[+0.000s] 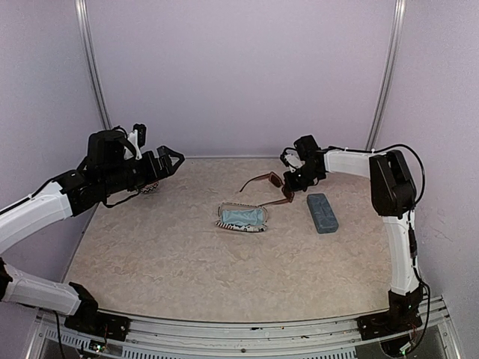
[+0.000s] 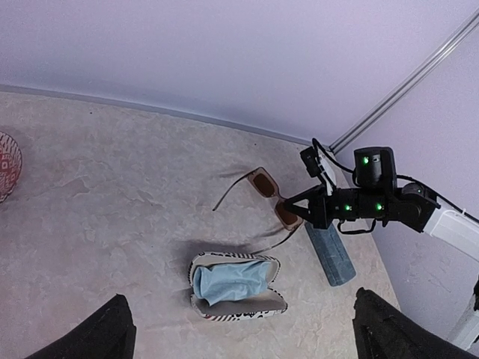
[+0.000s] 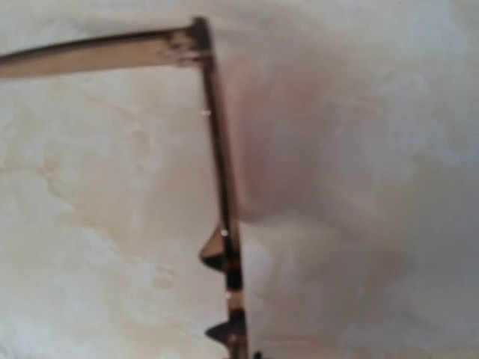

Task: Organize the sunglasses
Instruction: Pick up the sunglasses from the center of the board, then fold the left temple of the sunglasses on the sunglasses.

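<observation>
The dark reddish-brown sunglasses (image 1: 268,182) are unfolded at the back of the table, just behind the striped pouch. My right gripper (image 1: 289,189) is shut on them near the bridge; in the left wrist view its pointed tip (image 2: 297,206) pinches the frame (image 2: 263,184). The right wrist view shows only the frame edge-on (image 3: 224,224) with its nose pads, close above the table, and no fingers. My left gripper (image 1: 176,160) is open and empty, held high at the far left and looking down at the pouch (image 2: 239,299). The pale-pink sunglasses are out of view.
The striped black-and-white pouch (image 1: 241,218) lies open mid-table with a light-blue cloth (image 2: 230,280) inside. The blue-grey oblong case (image 1: 322,212) lies closed to its right, under the right arm. A red-and-white patterned object (image 2: 6,166) sits at the far left, below my left gripper.
</observation>
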`<act>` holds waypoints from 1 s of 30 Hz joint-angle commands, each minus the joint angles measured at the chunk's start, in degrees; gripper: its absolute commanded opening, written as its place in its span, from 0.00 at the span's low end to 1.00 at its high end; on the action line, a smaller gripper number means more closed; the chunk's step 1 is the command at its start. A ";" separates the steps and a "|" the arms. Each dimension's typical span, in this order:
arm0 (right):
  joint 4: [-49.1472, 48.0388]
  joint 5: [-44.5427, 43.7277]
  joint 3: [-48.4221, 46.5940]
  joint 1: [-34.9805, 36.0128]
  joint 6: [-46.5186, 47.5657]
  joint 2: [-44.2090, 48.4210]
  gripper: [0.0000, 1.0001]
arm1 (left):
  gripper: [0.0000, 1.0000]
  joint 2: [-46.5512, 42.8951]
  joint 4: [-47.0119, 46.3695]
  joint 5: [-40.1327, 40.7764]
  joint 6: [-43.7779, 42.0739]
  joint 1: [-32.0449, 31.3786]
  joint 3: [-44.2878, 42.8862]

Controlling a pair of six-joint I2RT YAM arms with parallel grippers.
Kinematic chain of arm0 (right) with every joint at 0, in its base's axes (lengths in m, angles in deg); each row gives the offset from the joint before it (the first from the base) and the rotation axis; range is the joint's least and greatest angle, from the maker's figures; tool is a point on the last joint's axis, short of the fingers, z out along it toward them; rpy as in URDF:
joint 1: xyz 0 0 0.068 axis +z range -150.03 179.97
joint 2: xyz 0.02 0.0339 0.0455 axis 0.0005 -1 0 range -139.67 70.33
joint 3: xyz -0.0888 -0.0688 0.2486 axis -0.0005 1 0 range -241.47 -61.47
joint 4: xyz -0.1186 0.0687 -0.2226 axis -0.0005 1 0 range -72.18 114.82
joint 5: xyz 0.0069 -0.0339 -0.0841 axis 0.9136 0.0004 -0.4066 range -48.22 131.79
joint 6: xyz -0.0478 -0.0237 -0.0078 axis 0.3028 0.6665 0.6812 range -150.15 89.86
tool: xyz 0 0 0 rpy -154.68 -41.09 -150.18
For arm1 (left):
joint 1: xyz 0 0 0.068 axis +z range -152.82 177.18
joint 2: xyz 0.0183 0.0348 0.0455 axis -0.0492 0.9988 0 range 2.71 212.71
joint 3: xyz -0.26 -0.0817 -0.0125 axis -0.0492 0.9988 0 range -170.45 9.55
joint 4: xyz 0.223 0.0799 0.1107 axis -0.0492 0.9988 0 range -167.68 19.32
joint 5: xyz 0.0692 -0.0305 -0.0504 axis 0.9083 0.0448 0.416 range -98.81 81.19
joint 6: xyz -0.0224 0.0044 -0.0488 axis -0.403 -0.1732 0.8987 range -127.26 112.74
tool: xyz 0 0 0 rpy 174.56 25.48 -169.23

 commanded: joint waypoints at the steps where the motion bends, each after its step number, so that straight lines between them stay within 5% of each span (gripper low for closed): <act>1: -0.88 -3.16 2.50 -0.26 -0.63 4.84 0.00 | 0.99 0.95 -1.48 -1.67 0.27 0.39 -0.21; 15: -10.60 0.42 17.97 -0.27 -2.86 23.12 0.00 | 0.99 4.62 -7.17 -11.86 0.52 0.19 -2.96; 30: -27.77 21.66 38.26 2.11 -0.45 37.82 0.00 | 0.99 9.15 -20.99 -27.16 5.68 -0.22 -5.33</act>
